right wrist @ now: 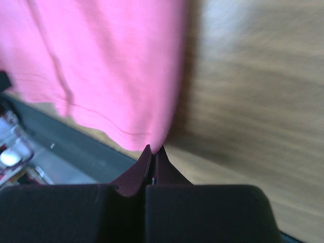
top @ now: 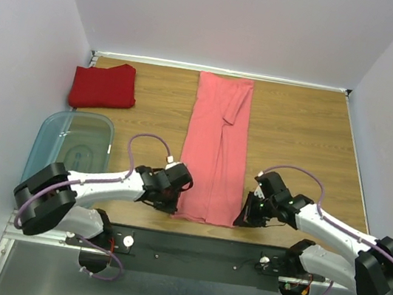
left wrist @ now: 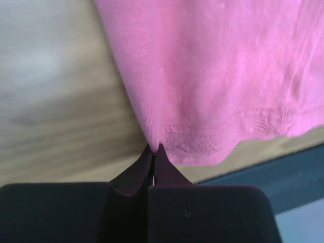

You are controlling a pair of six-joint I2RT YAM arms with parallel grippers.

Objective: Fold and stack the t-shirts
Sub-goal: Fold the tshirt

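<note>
Top external view, left to right: the deep red t-shirt [top: 104, 86] lies folded at the far-left corner of the table [top: 303, 134]. The left arm [top: 100, 186] reaches low and inward. The left gripper [top: 171, 202] is pinched closed on the near-left hem corner of the salmon-pink t-shirt [top: 217, 151], which is spread lengthwise at centre. The right gripper [top: 244, 216] is likewise clamped on the near-right corner. From above, both wrists hide the fingertips. The right wrist view is blurred.

Clear bluish bin [top: 46, 140], wooden table [top: 303, 134]
</note>
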